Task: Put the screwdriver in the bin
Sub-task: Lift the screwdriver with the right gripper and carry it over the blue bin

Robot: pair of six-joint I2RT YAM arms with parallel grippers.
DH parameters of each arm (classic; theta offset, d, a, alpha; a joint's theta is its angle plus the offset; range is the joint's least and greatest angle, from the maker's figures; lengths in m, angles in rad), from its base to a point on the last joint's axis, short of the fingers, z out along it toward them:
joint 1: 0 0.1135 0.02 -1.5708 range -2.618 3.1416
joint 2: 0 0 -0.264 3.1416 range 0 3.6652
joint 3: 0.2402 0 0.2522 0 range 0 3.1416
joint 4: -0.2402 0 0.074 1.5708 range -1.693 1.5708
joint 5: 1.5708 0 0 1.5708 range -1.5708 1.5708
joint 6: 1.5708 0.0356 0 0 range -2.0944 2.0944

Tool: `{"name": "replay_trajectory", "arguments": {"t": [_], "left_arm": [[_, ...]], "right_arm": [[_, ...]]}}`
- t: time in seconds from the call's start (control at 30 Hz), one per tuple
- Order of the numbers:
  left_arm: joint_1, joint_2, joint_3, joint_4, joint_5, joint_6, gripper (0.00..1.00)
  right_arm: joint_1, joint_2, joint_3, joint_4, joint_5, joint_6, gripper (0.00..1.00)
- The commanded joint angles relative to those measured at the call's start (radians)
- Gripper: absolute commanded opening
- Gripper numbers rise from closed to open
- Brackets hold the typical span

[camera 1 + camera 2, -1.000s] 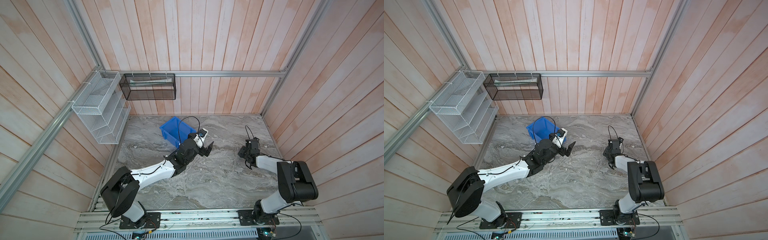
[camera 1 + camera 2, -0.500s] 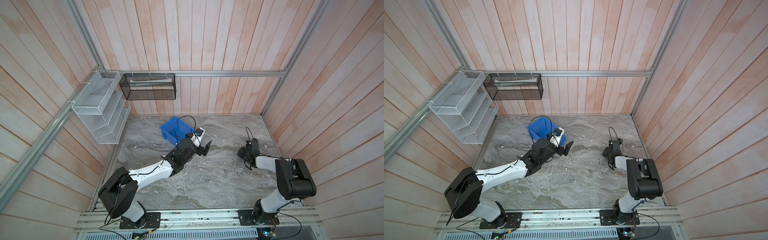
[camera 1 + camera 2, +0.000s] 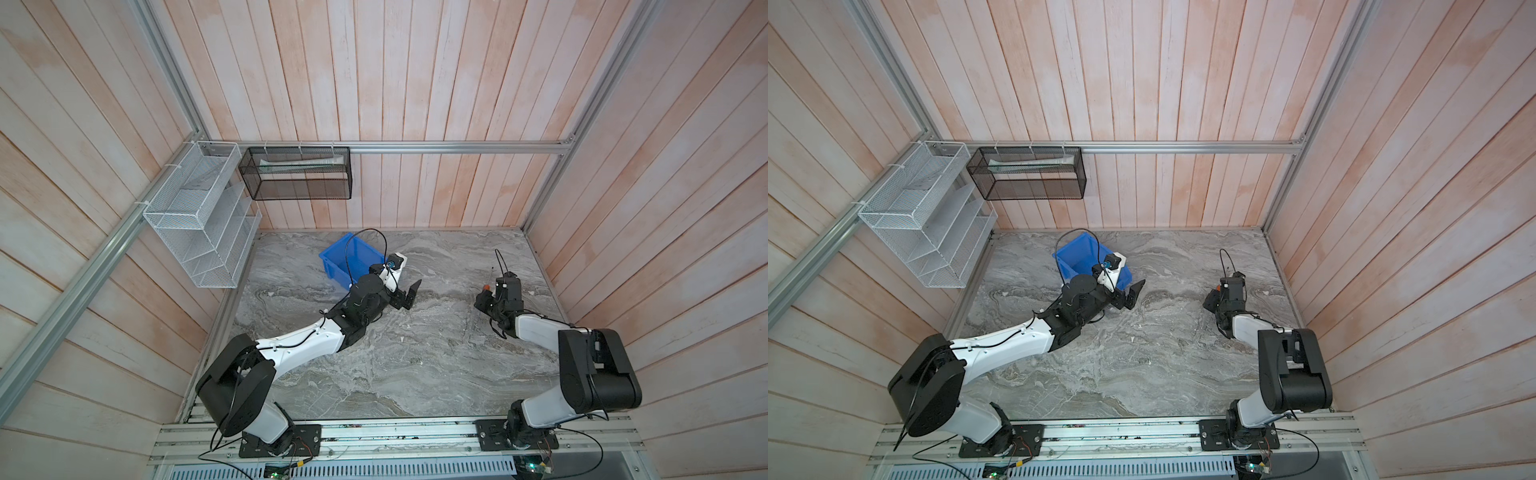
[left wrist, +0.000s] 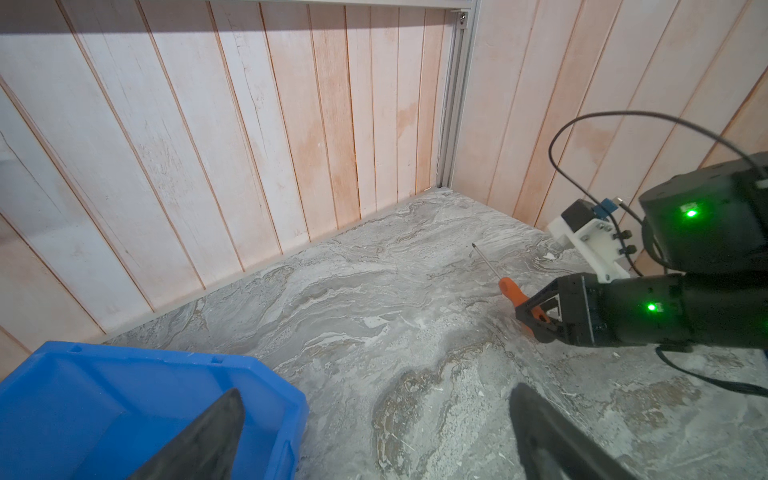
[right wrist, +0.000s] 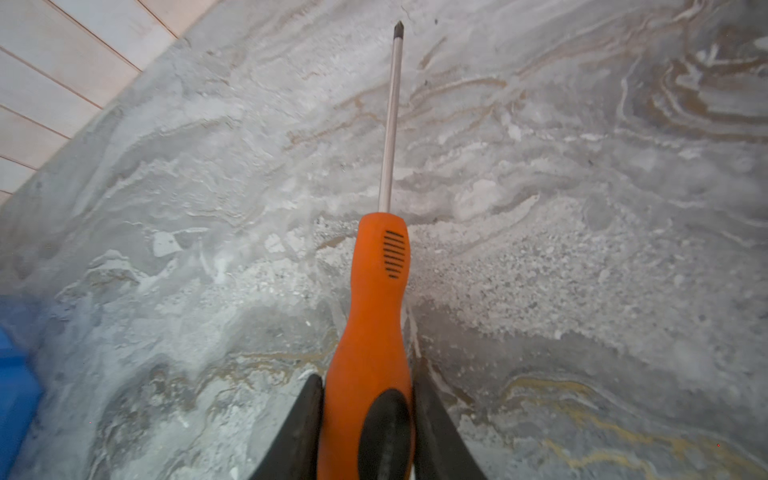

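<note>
The right gripper (image 5: pixel 368 380) is clenched on the rear of the screwdriver (image 5: pixel 374 291) handle, its shaft pointing toward the back wall (image 3: pixel 415 187). In both top views the pair sits right of centre on the table (image 3: pixel 415 353). The left gripper (image 4: pixel 374 399), jaws spread and empty, is beside the blue bin (image 3: pixel 338 259), left of centre, well apart from the screwdriver.

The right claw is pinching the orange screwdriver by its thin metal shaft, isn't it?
No. The right gripper is shut on the screwdriver by its orange handle; the metal shaft sticks out free beyond the jaws. The right wrist view shows this.
</note>
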Motion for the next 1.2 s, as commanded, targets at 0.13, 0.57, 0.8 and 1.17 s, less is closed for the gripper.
{"name": "replay_trajectory", "arguments": {"t": [0.13, 0.57, 0.8, 1.17], "left_arm": [[0.058, -0.043, -0.037, 0.031, 0.060, -0.075, 1.00], [0.219, -0.190, -0.095, -0.216, 0.112, -0.271, 1.00], [0.366, -0.303, -0.090, -0.420, 0.259, -0.358, 1.00], [0.494, -0.276, -0.061, -0.510, 0.495, -0.418, 1.00]], "right_arm": [[0.087, -0.071, 0.082, -0.078, -0.015, -0.093, 0.21], [0.272, -0.110, 0.274, -0.148, -0.350, -0.179, 0.21], [0.381, -0.029, 0.427, -0.214, -0.437, -0.164, 0.21], [0.501, 0.196, 0.611, -0.223, -0.483, -0.022, 0.21]]}}
